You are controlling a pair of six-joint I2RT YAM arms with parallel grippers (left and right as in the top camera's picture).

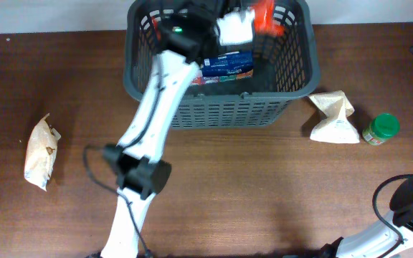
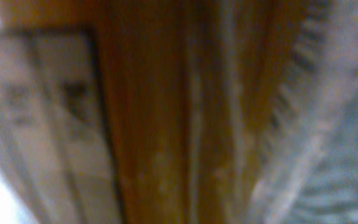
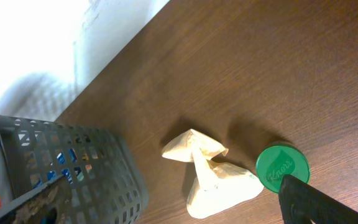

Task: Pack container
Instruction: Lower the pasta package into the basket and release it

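- Over the table [image 1: 264, 186], seen from above, the container [image 1: 221, 107] stands at the far edge, top centre, with a blue packet [image 1: 228, 67] lying inside it.
  - The left arm [image 1: 156, 107] reaches across the near rim. The left gripper [image 1: 239, 27] hangs over the inside, next to an orange pack [image 1: 267, 18]. I cannot tell whether its fingers are wide or narrow, but they are most likely holding something.
  - A tan bag [image 1: 40, 152] lies well apart on the left.
  - A cream bag [image 1: 334, 118] lies just right of the container, with a green-lidded jar [image 1: 381, 130] beside it.
  - The right arm [image 1: 407, 211] sits at the near right corner.
- At the left wrist, everything is blurred. The orange pack [image 2: 166, 112] fills the frame, and no fingers can be made out.
- At the right wrist, the container's lattice corner [image 3: 92, 180] shows at lower left. The cream bag [image 3: 213, 177] is near it, and the jar [image 3: 283, 168] is just beside the bag. Both dark fingers of the right gripper [image 3: 319, 202] show, wide apart.
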